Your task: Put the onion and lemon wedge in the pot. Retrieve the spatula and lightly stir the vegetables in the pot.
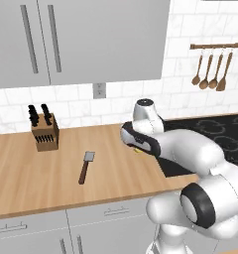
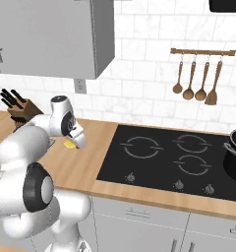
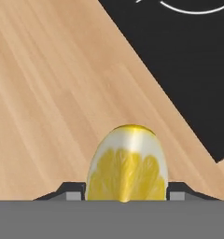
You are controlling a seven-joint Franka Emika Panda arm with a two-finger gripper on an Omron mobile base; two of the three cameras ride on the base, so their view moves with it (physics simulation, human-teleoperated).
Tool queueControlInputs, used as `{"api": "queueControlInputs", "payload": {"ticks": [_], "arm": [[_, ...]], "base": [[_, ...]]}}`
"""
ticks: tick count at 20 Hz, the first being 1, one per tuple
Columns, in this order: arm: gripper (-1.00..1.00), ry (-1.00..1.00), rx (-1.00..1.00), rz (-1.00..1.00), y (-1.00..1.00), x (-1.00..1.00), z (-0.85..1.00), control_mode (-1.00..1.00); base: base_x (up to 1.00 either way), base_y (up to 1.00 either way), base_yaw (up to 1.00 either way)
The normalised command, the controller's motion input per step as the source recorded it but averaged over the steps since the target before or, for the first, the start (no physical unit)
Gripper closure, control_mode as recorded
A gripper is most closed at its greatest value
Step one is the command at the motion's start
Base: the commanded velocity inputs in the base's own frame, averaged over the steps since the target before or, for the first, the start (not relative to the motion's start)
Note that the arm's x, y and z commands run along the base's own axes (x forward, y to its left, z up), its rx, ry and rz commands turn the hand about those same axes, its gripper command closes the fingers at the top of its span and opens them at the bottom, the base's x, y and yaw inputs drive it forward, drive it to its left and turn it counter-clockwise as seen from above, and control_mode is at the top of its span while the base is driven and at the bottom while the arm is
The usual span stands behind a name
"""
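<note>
1. Nearest the hand camera: small bright yellow crescent-shaped lemon wedge (image 3: 127,163), cut face with pale rind arching over the top, sitting between the two small dark finger tips (image 3: 69,192) of the white arm's two-finger gripper (image 3: 127,196).
2. Jaws pressed against both sides of the lemon wedge, clamped on it, one tip showing at each flank.
3. Behind the wedge in the hand view: light wooden countertop (image 3: 53,93), with the corner of a flat black glass cooktop (image 3: 188,60) cutting across the upper right.
4. From the right base view: gripper (image 2: 76,140) low over the wooden counter, just left of the cooktop's edge, a sliver of yellow visible beneath it.
5. From the left base view: same yellow sliver at the gripper (image 1: 137,147), largely hidden behind the arm's white forearm.
6. On the far right of the cooktop: black round deep cooking pot with a thin rim (image 2: 235,152), cut off by the frame edge, well apart from the gripper.
7. On the open counter to the left: short dark-handled tool with a flat grey metal blade (image 1: 85,167), lying flat, apart from the arm.
8. Further left against the tiled wall: wooden knife block with black handles (image 1: 44,131).
9. Hanging on a wooden wall rail above the cooktop: three round-bowled wooden spoons (image 2: 189,78) and, at the right end, a long slim brown wooden spatula with a flat trapezoid blade (image 2: 213,86).
10. Onion: cannot tell where it is.
</note>
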Motion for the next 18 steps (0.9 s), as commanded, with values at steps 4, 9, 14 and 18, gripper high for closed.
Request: {"api": "queueControlInputs", "payload": {"ticks": [4,9,14,18], "arm": [[1.0,0.0,0.07,0.01,-0.63,-1.0,1.0,-1.0],[1.0,0.02,0.01,0.03,-0.34,-0.89,0.97,-1.0],[1.0,0.01,0.0,0.09,-0.02,-0.71,0.46,-1.0],[1.0,0.0,-0.01,0.01,-0.01,-0.62,0.1,-1.0]], "base": [[0.0,0.0,0.0],[0.0,0.0,0.0],[0.0,0.0,0.0],[0.0,0.0,0.0]]}}
